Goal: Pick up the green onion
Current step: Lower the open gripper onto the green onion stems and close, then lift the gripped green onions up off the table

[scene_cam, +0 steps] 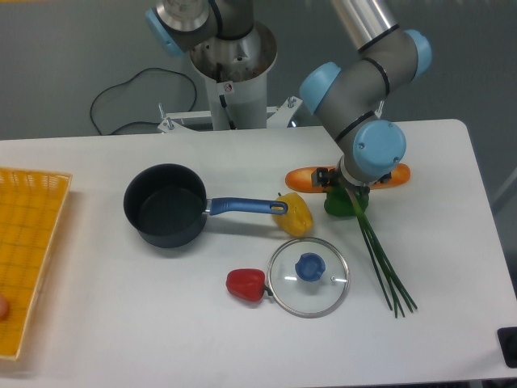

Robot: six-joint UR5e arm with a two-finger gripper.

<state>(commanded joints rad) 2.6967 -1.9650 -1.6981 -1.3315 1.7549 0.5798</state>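
The green onion (380, 259) is a bunch of thin dark green stalks on the white table, running from under the gripper down to a fanned end at the lower right. My gripper (353, 194) points down at a slight tilt over the onion's upper end, mostly hidden beneath the blue-capped wrist. Its fingers are hard to make out, so I cannot tell whether they are closed on the stalks. A squat green pepper (337, 204) sits right beside the gripper, partly hidden by it.
An orange carrot (305, 179) lies behind the gripper. A yellow pepper (293, 214) touches the tip of the blue handle of a dark pot (164, 206). A glass lid (308, 276) and a red pepper (245, 284) lie in front. A yellow basket (28, 242) is at the left edge.
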